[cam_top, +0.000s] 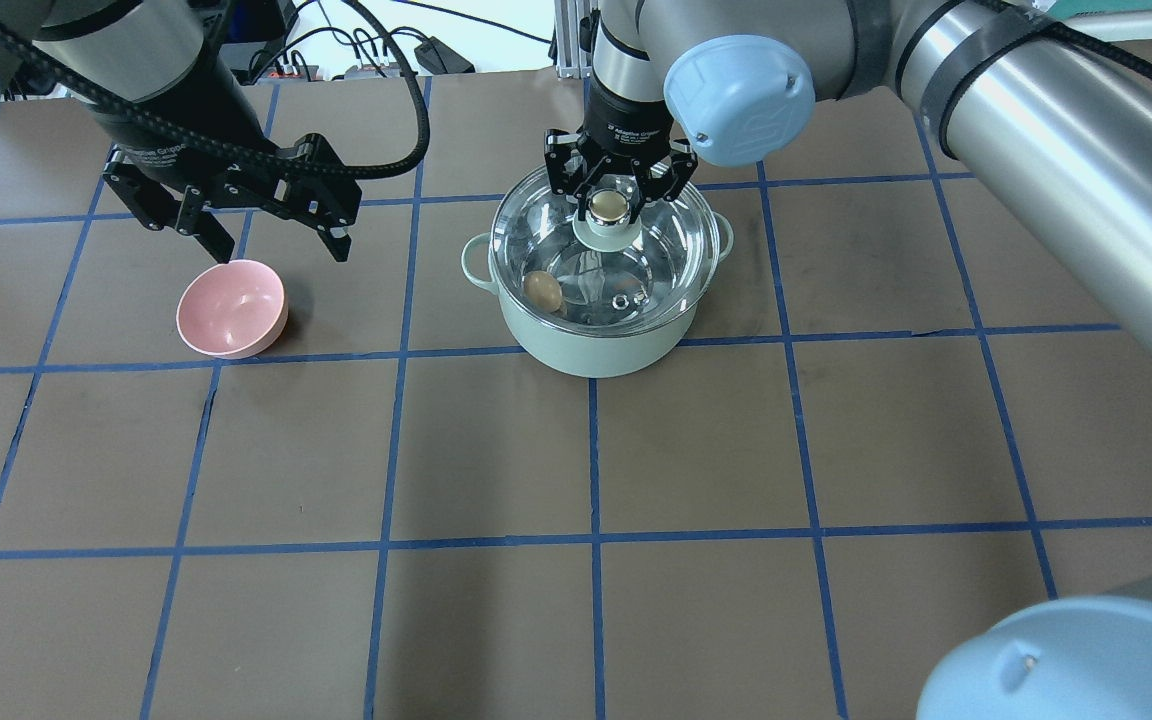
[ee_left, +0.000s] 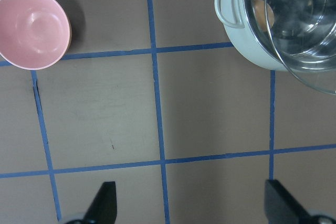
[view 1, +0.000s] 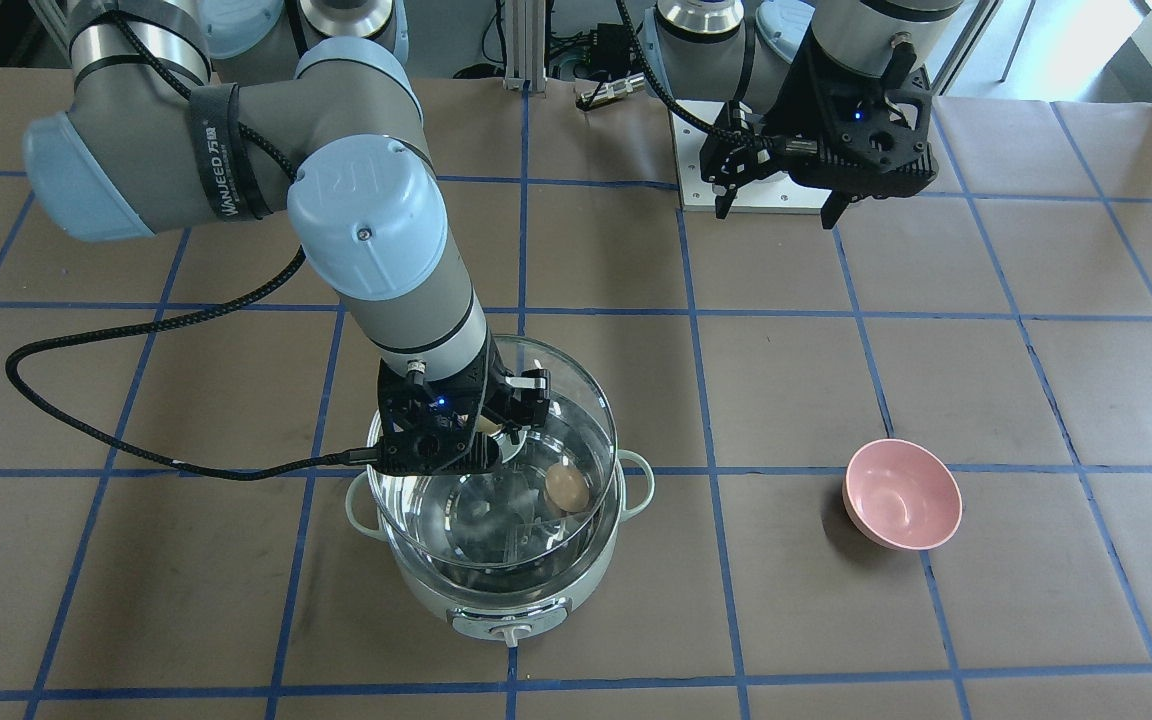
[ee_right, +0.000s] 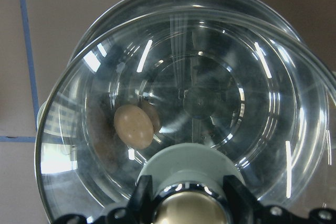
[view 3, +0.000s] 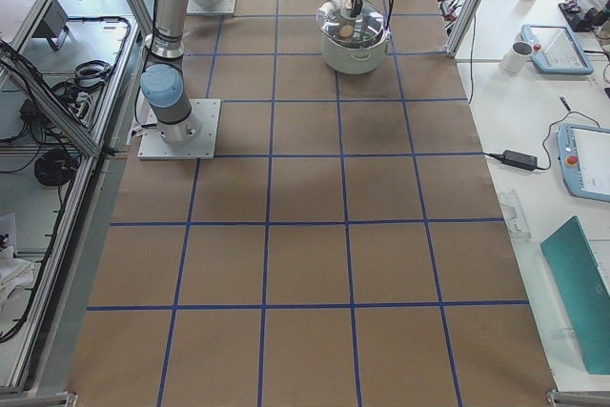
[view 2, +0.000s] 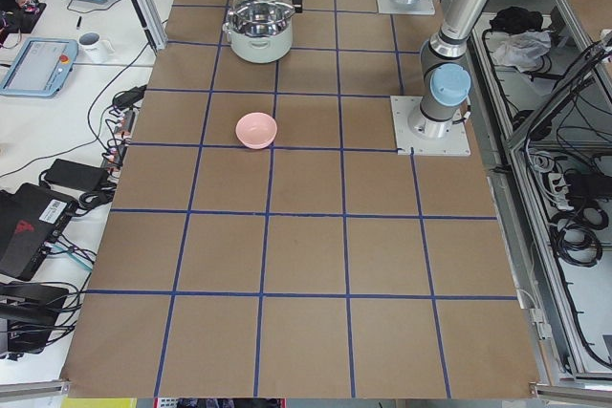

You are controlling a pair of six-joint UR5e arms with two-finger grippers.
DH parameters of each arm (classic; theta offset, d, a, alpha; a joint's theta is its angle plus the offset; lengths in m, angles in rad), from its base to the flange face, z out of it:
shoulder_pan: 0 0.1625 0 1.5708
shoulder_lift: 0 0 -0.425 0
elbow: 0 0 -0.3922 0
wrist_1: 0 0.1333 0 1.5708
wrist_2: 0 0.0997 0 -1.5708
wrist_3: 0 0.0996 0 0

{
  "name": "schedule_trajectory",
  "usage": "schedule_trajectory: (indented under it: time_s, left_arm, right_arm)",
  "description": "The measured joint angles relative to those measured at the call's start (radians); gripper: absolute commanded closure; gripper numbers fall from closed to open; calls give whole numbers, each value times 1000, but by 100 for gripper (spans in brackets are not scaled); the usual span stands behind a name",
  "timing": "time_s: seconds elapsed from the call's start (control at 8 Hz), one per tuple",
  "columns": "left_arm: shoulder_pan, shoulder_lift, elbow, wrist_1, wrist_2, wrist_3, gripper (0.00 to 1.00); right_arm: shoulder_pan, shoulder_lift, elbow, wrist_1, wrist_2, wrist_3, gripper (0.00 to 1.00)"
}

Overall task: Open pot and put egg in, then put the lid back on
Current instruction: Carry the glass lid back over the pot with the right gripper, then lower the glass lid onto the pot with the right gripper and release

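Observation:
The mint-green pot (cam_top: pixel 586 355) stands on the table, its knob facing away from the robot. The tan egg (cam_top: pixel 542 291) lies inside on the steel bottom; it also shows in the front view (view 1: pixel 567 488) and the right wrist view (ee_right: pixel 134 126). My right gripper (cam_top: pixel 608 205) is shut on the knob of the clear glass lid (cam_top: pixel 676 240). It holds the lid (view 1: pixel 566 390) just above the pot (view 1: pixel 416 600), shifted a little toward the robot. My left gripper (cam_top: pixel 276 245) is open and empty, hovering above the table near the pink bowl (cam_top: pixel 232 308).
The pink bowl (view 1: pixel 902 493) sits empty on the table to the robot's left of the pot, also in the left wrist view (ee_left: pixel 34 28). Brown paper with blue tape lines covers the table. Tablets, cables and cups lie on side benches.

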Motion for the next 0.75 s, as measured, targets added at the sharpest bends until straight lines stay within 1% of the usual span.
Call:
schedule_trajectory:
  time_s: [0.38,0.75]
  left_arm:
    - [19,2,-2,1,-26,8,0]
    - [21,3,-3,-1,-16,9,0]
  right_arm:
    - [3,19,0,-12,0,9,100]
    - [5,38,0,-44,0,16,100]
